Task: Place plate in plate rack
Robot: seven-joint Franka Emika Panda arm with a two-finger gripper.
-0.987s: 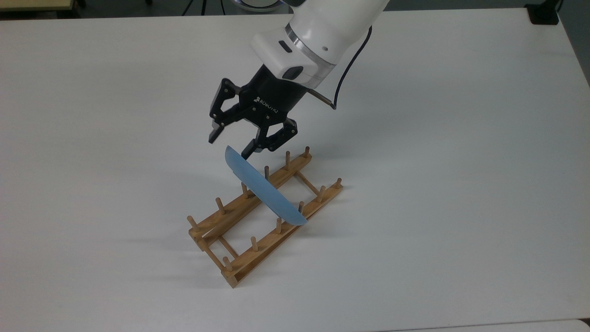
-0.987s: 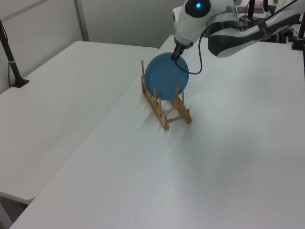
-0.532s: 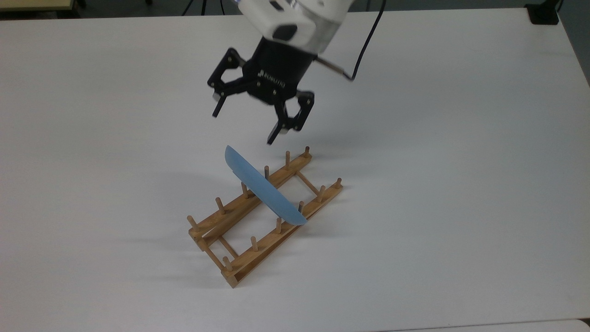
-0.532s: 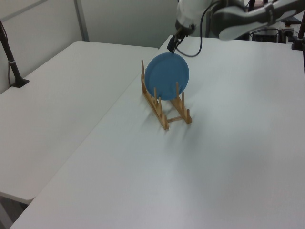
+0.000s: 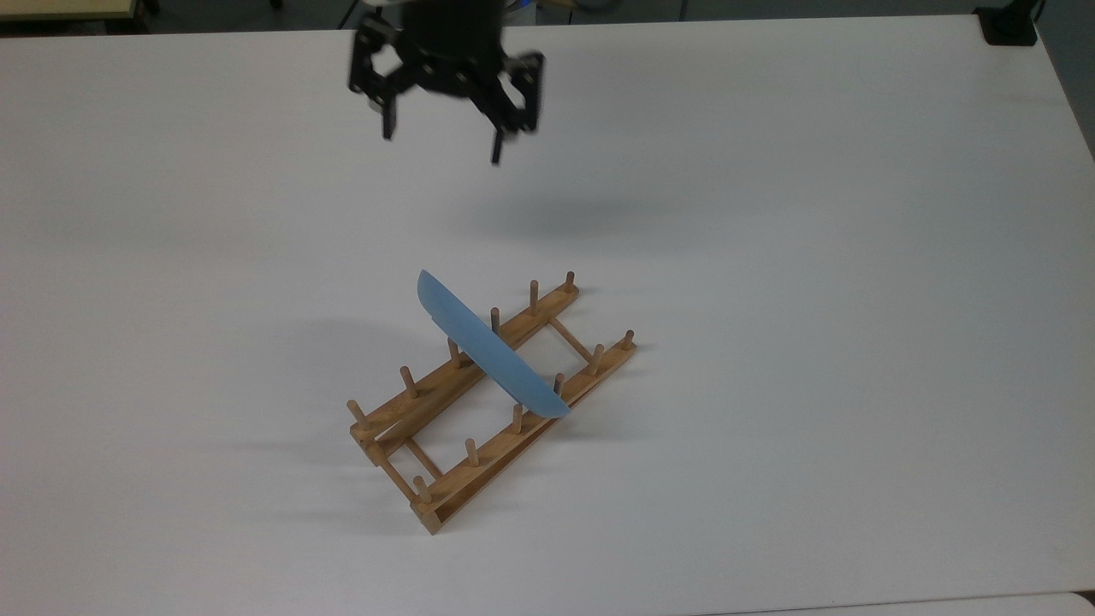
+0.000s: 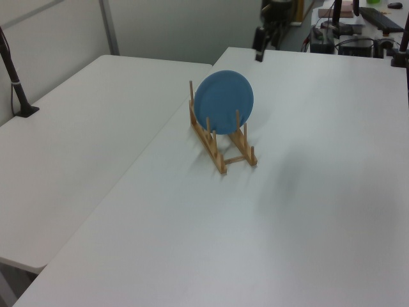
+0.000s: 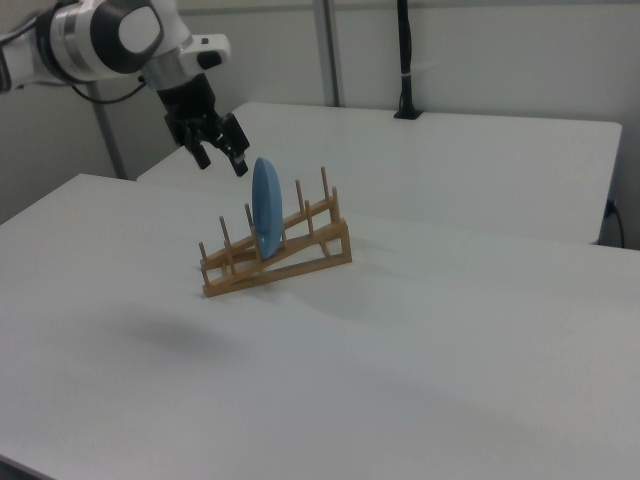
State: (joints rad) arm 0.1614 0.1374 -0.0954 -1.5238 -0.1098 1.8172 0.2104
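The light-blue plate stands on edge in the wooden plate rack, held between pegs near the rack's middle. It faces the camera in the left view, plate on rack, and shows edge-on in the right view, plate on rack. My gripper hangs open and empty well above and beyond the plate, near the top view's upper edge. In the right view the gripper is up and to the left of the plate, apart from it.
The rack sits on a broad white table. A second white table adjoins it on the left view's left. A black post stands on the far table in the right view. Desk clutter lies beyond.
The gripper has let go of the plate's rim and risen up and away from the rack, staying open. The plate and rack have not moved.
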